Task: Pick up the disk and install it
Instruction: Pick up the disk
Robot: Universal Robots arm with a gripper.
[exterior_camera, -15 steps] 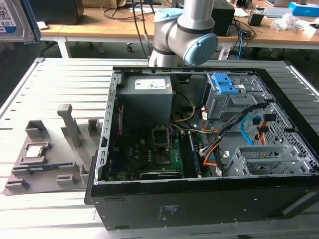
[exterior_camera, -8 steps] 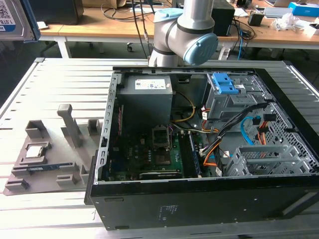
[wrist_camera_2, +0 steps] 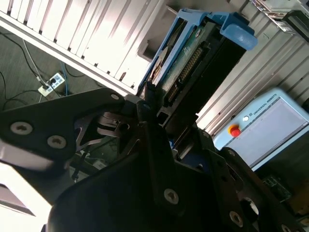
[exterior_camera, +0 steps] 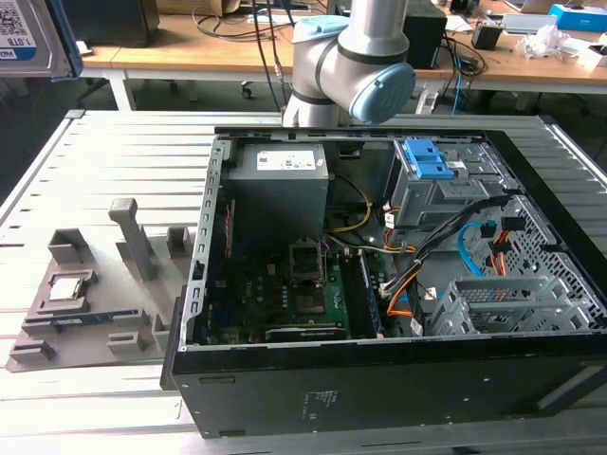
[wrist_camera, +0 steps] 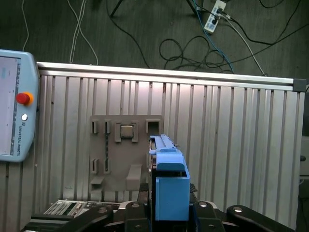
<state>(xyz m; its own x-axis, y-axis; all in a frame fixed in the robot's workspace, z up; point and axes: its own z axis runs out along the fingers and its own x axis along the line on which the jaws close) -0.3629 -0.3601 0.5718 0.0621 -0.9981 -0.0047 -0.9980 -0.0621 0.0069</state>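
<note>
Hand (wrist_camera: 168, 198) is closed on the disk (wrist_camera: 169, 186), one finger on each flat side. The first wrist view has the disk edge-on, its blue rail facing the camera. In the second wrist view the disk (wrist_camera_2: 193, 63) sticks out past the black fingers (wrist_camera_2: 145, 108), with circuit board side and connector row visible and a blue rail along each long edge.

In the exterior view the disk (exterior_camera: 28, 38) is lifted clear of the table (exterior_camera: 114, 171), well apart from the case (exterior_camera: 379, 379) and off beyond the case's corner toward the exterior view's left. Label side faces the camera. Not inside the case.

The case lies open on its side on the ribbed metal table. Inside it:
- grey power box (exterior_camera: 280, 180) with white sticker, at the end of the case nearest the arm (exterior_camera: 351, 66)
- blue bracket (exterior_camera: 432, 171) beside that box
- green board (exterior_camera: 303, 294) across the case floor
- perforated metal cage (exterior_camera: 503, 303) at the corner toward the exterior view's right, with orange and black cables running to it

Grey tray (exterior_camera: 85, 303) sits on the table just beside the case, on the exterior view's left. A square silver chip (exterior_camera: 64, 287) rests in one of its pockets. In the first wrist view the tray (wrist_camera: 126, 150) and chip (wrist_camera: 126, 131) lie on the table below the held disk.

Pendant (wrist_camera: 14, 106) with a red button is at the table's edge, away from the case.
</note>
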